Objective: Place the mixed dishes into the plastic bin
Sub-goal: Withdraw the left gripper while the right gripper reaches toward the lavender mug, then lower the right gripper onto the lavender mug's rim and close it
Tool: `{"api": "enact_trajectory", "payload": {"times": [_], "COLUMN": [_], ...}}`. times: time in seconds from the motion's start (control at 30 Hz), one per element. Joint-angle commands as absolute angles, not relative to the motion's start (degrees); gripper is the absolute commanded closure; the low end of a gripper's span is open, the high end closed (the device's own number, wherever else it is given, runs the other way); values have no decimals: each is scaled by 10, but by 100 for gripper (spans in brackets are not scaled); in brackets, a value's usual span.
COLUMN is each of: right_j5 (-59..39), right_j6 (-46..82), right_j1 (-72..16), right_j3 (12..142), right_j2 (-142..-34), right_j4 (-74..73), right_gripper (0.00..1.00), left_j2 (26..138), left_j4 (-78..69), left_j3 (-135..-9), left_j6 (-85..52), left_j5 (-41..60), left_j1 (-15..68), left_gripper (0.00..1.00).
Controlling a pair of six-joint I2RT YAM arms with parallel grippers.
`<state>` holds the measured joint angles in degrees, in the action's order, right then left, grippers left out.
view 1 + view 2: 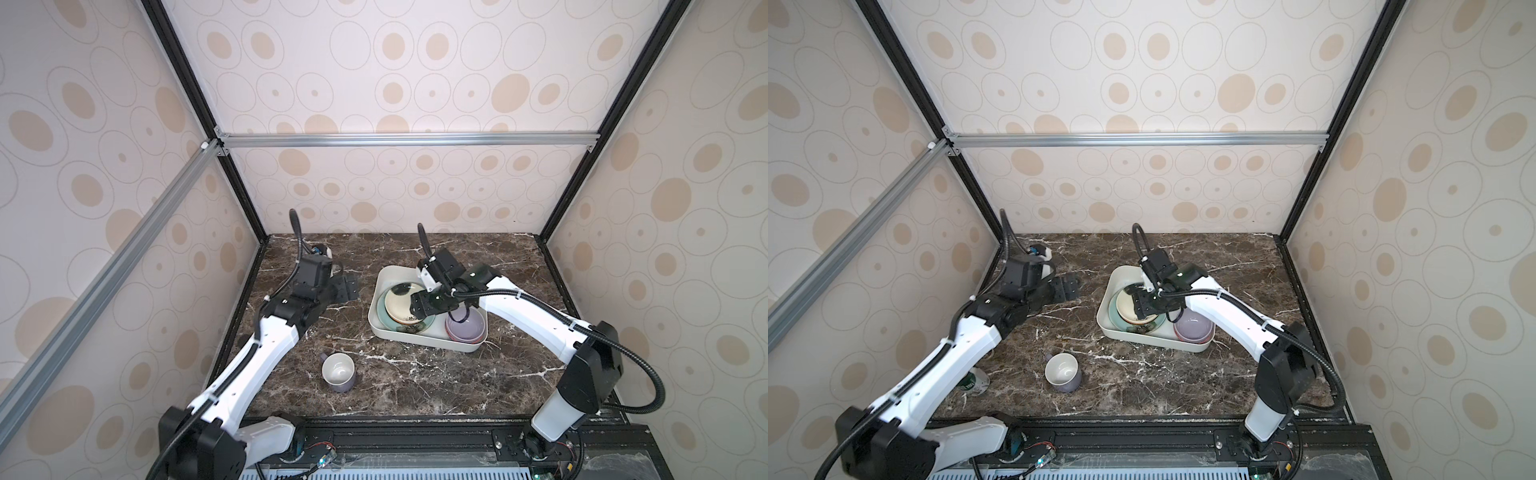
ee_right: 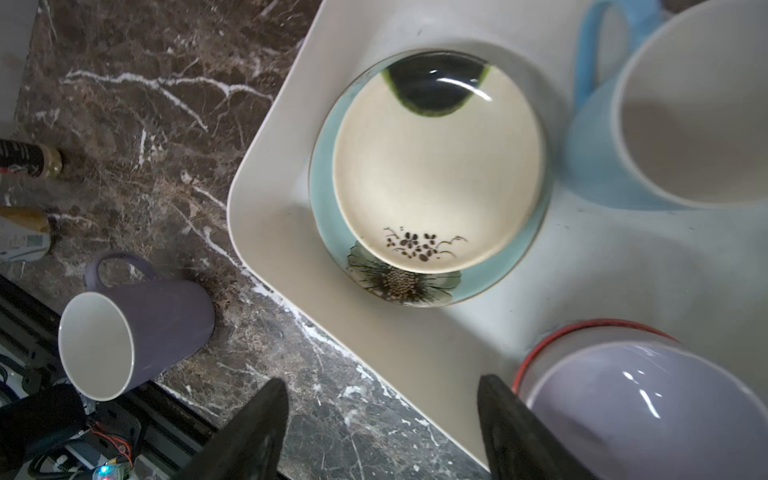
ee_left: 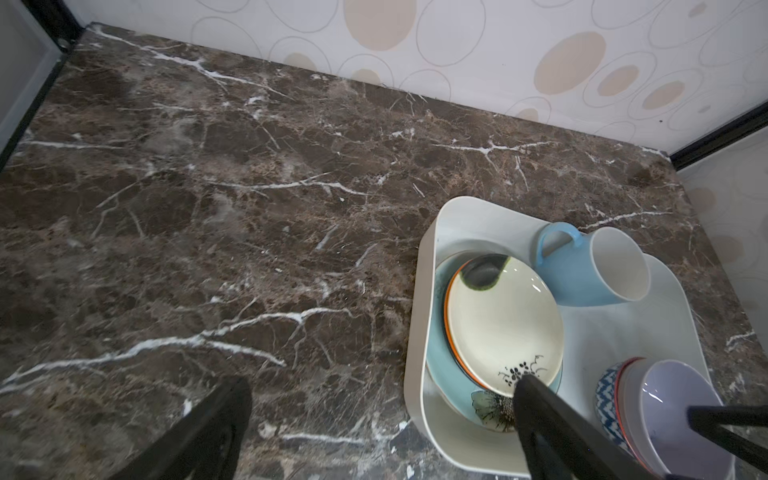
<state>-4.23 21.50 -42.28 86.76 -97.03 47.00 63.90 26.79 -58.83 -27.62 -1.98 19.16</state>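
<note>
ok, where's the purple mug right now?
In both top views the purple mug sits on the marble table, outside the white bin, toward the front left near the left arm.

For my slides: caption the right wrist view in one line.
Closing right gripper over white bin holding cream plate on teal plate, blue mug, bowl; lavender-grey mug outside on marble table.

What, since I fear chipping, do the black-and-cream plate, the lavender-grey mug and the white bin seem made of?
Black-and-cream plate: probably glazed ceramic, glossy; sharp highlights streak its dark patch. Lavender-grey mug: likely ceramic too, satin outside, smooth white inside. White bin: looks like moulded plastic, matte, with rounded corners and thin walls.
</note>
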Motion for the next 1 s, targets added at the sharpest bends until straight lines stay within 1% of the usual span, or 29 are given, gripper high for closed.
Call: {"api": "enact_trajectory", "payload": {"times": [0.0, 0.2, 0.4, 0.6, 0.97], "right_j5": [-37, -37, -36, -38, -46], "right_j6": [244, 269, 279, 288, 290], "right_j1": [-464, -546, -602, -632, -660], "right_j3": [896, 959, 1033, 1072, 1113], "right_j2": [-1002, -1082, -1159, -1201, -1251], "right_j4": [489, 495, 514, 521, 533], "right_gripper": [26, 30, 35, 39, 43], "left_j2": [583, 493, 416, 377, 323], "left_j4": [309, 411, 472, 526, 581], "left_j3": [-567, -575, -587, -587, -593], "left_j6": [-272, -258, -257, -255, -261], "left_j5": [-40, -74, -90, -112, -118], "left_j1": [173, 152, 146, 146, 146], "left_gripper": [1, 1, 1, 1, 1]}}
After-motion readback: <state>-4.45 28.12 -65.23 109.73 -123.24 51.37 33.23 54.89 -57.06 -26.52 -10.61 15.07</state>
